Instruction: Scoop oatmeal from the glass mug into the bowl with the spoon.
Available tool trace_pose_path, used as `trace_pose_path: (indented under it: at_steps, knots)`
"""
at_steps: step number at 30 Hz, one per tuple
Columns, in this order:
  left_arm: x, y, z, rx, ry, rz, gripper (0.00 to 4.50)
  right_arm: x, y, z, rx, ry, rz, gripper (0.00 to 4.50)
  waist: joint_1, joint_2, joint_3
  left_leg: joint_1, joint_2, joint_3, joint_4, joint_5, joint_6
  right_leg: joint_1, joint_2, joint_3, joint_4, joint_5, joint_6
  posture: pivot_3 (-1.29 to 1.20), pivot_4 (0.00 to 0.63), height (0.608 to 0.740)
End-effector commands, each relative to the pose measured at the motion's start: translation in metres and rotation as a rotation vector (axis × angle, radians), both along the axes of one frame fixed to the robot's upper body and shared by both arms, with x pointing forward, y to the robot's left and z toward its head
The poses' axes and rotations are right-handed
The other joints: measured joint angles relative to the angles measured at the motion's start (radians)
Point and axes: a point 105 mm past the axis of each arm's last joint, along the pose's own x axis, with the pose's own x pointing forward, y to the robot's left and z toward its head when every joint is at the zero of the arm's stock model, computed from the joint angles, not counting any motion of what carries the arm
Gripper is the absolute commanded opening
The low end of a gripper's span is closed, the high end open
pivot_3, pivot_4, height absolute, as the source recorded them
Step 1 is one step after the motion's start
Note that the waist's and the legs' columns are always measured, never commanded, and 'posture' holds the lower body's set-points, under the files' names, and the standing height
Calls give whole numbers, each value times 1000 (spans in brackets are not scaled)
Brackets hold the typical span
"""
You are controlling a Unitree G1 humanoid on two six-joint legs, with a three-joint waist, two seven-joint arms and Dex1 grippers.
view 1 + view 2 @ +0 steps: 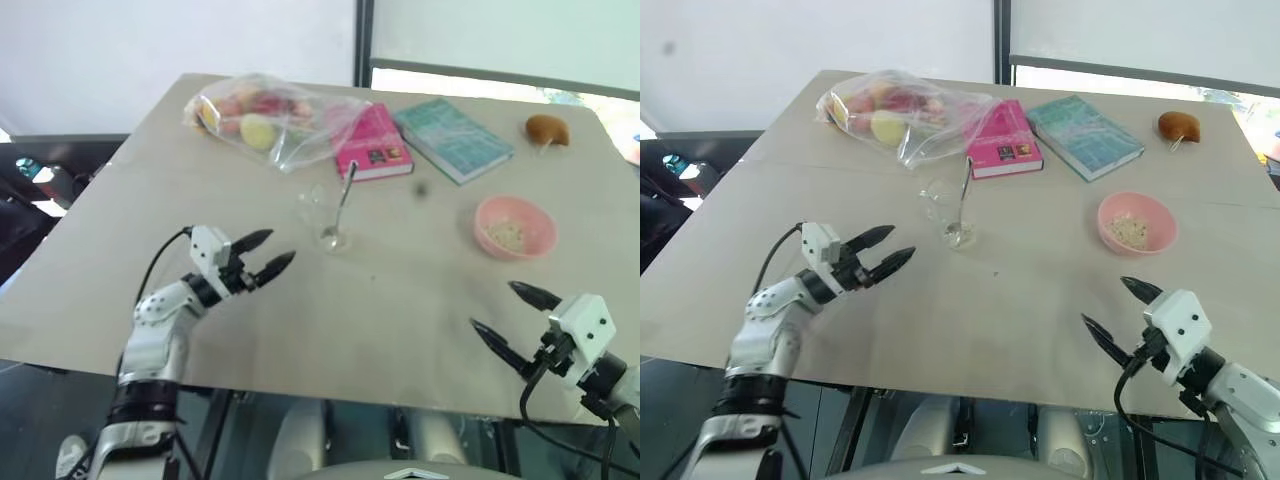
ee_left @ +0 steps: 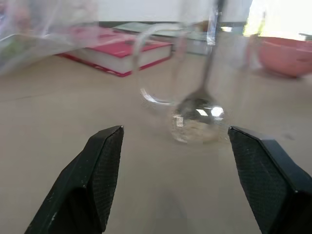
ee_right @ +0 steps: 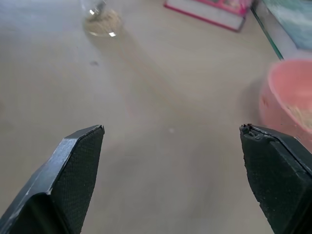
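Note:
The glass mug (image 1: 323, 212) stands upright near the table's middle, with the spoon (image 1: 345, 195) leaning inside it, handle up. A thin layer of oatmeal (image 2: 194, 129) lies at the mug's bottom. To the right sits the pink bowl (image 1: 536, 216), holding a small heap of oatmeal (image 1: 507, 236). My left gripper (image 1: 281, 245) is open and empty, a short way left of the mug and pointing at it. My right gripper (image 1: 492, 305) is open and empty near the table's front edge, in front of the bowl (image 3: 287, 97).
A clear plastic bag of fruit (image 1: 262, 115) lies at the back left. A pink book (image 1: 372, 145) and a teal book (image 1: 452, 138) lie behind the mug. A brown round item (image 1: 547, 130) sits at the back right. Bare table (image 1: 400, 300) spreads between my grippers.

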Motion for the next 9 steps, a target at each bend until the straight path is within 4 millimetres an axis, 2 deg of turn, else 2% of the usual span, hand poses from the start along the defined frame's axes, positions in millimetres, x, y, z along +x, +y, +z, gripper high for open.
trace_pose_path:
  at_steps: [1,9]
  knots:
    - [-24,-16,-1,71,15,-106,3567,1,-24,3,-48,-55,-82,4500,0,2,-1,0,0,0,0,0,0,0,-1,0,0,0,0,0,150,740]
    - [-44,-16,-2,60,29,-82,3567,-13,-61,-6,-92,-18,-159,4500,1,3,-1,0,1,0,-1,0,0,-2,0,0,0,-1,-1,0,150,740]
